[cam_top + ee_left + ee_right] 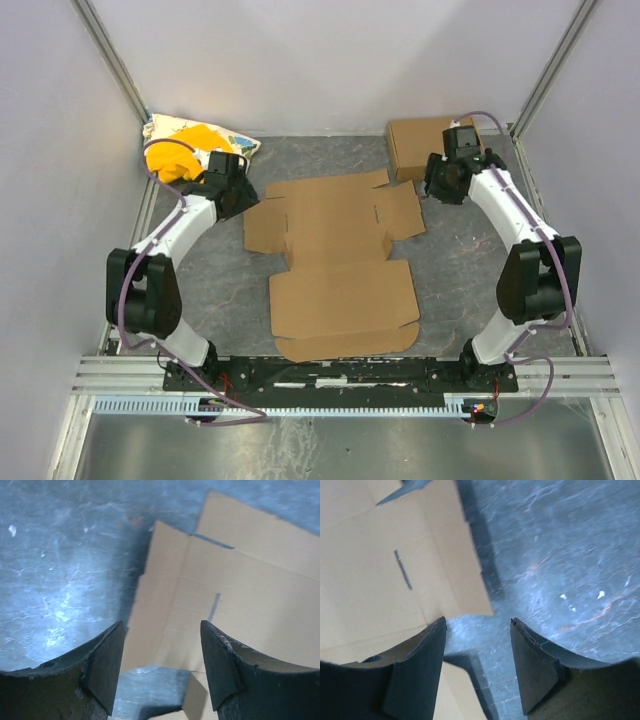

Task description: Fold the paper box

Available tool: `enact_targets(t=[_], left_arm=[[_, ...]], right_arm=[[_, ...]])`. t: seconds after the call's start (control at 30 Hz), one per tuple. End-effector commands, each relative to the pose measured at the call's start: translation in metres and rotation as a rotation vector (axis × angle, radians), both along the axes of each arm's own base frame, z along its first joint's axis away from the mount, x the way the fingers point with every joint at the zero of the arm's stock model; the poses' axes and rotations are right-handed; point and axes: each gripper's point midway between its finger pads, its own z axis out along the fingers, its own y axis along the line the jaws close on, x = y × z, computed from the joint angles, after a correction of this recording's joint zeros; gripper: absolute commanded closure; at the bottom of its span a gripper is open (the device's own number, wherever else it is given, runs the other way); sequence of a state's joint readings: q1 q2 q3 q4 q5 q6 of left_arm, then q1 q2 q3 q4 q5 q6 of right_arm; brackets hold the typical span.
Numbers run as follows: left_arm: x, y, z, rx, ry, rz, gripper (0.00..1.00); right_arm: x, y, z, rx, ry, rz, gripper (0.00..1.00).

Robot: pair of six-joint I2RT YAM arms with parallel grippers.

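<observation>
The grey, marble-veined table (pixel 450 270) sits inside pale walls with a metal frame, and my two arm bases are bolted at its near edge. Just beyond them lies the paper box (pixel 340 270), a plain brown die-cut sheet spread flat in the middle of the table. Its widest panel is nearest me, with a narrow lip along the front. Farther out are the creased panels, short slits and notched side flaps. The card looks matte, thin and stiff. As far as I can see no flap is raised and no wall stands, so I judge the whole fold is yet to do.

My left gripper (pixel 161 630) hovers over the far left flap with its dark jaws apart and nothing between them. My right gripper (pixel 477 622) hangs at the far right flap's edge, also parted and empty.

At the back edge sit a ready-made cardboard box (pixel 425 145) and a soft yellow-and-white cloth heap (pixel 190 145).
</observation>
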State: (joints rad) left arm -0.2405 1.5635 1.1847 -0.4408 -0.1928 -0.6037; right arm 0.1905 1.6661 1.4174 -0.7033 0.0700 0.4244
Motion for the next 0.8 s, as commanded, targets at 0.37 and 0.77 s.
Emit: enact_targets(t=[0.37, 0.77], left_arm=[[0.016, 0.000, -0.040, 0.056, 0.176, -0.120, 0.34], [0.011, 0.017, -0.053, 0.141, 0.222, -0.095, 0.36]], right_arm=[[0.047, -0.005, -0.042, 0.018, 0.137, 0.053, 0.39], [0.058, 0.002, -0.079, 0.041, 0.188, 0.061, 0.39]])
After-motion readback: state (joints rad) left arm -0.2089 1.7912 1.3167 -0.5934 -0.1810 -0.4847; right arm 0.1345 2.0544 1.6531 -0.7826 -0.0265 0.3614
